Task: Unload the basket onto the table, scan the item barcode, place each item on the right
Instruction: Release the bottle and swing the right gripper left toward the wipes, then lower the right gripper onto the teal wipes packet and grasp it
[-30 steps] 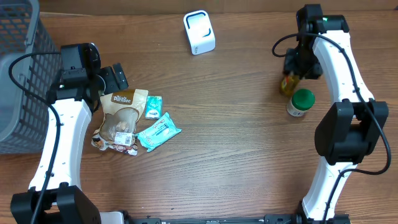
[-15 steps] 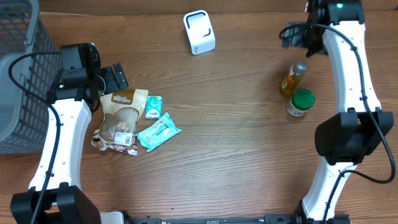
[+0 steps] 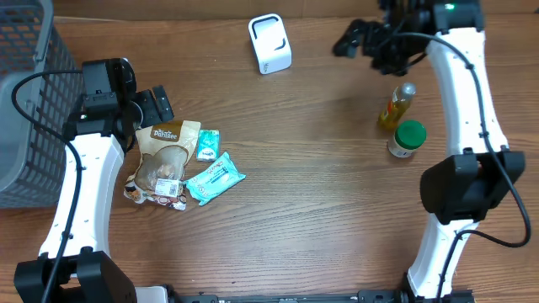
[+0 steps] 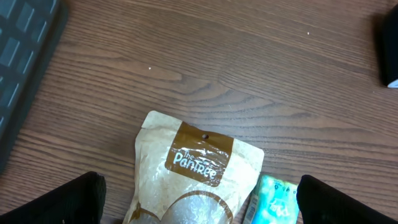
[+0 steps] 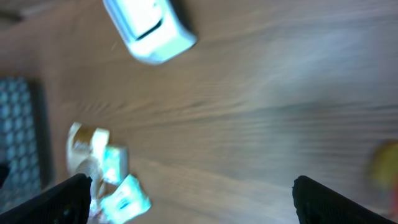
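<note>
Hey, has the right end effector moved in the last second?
Yes. The right end effector has left the yellow bottle and swung toward the white scanner, up and left in the overhead view.

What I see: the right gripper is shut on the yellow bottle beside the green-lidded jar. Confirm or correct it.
Not right. The right gripper is open and holds nothing. It hangs up and to the left of the yellow bottle, well apart from it. The bottle does sit beside the green-lidded jar. The overhead view shows this.
</note>
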